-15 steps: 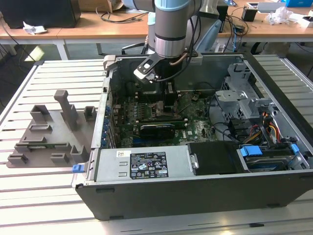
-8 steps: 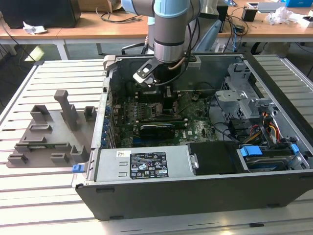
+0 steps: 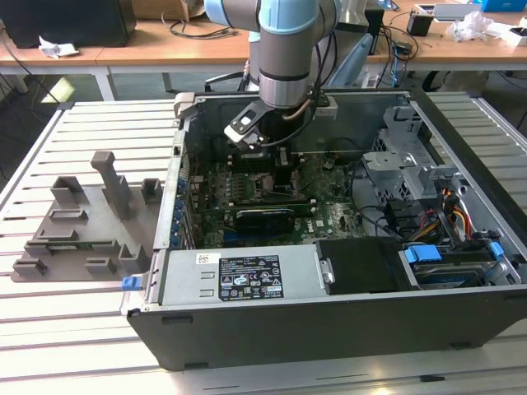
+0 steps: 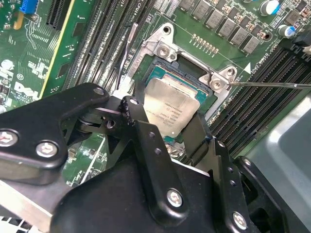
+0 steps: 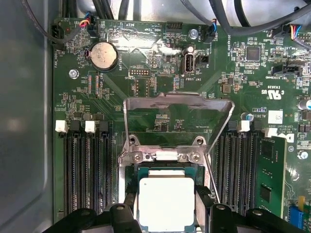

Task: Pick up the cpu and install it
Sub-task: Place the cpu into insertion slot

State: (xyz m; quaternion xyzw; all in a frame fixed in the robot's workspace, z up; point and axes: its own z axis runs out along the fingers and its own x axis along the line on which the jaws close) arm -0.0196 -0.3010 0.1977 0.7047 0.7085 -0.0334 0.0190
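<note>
1. In the exterior view, the arm (image 3: pixel 284 49) stands inside the open computer case (image 3: pixel 329 304). Its gripper (image 3: pixel 278 169) is low over the middle of the motherboard (image 3: pixel 329 218). The grey tray (image 3: pixel 82 222) lies on the slatted table (image 3: pixel 74 329) outside the case, toward the exterior view's left and well apart from the gripper.
2. In the second wrist view, the cpu (image 4: pixel 172 104) lies silver top up within the socket's metal frame (image 4: pixel 160 48). The gripper (image 4: pixel 166 120) is pinched on it, with one of its black fingers (image 4: pixel 146 141) against each of two opposite edges. A thin lever rod (image 4: pixel 272 85) runs beside the frame, across the memory slots (image 4: pixel 257 104).
3. In the first wrist view, the cpu (image 5: pixel 166 201) sits square in the socket (image 5: pixel 165 156) between the fingers (image 5: pixel 204 201), which touch its rim on either side. I cannot tell whether it is fully seated. The load plate (image 5: pixel 177 102) stands open beyond the socket, and memory slots (image 5: pixel 87 170) flank it on both sides.
</note>
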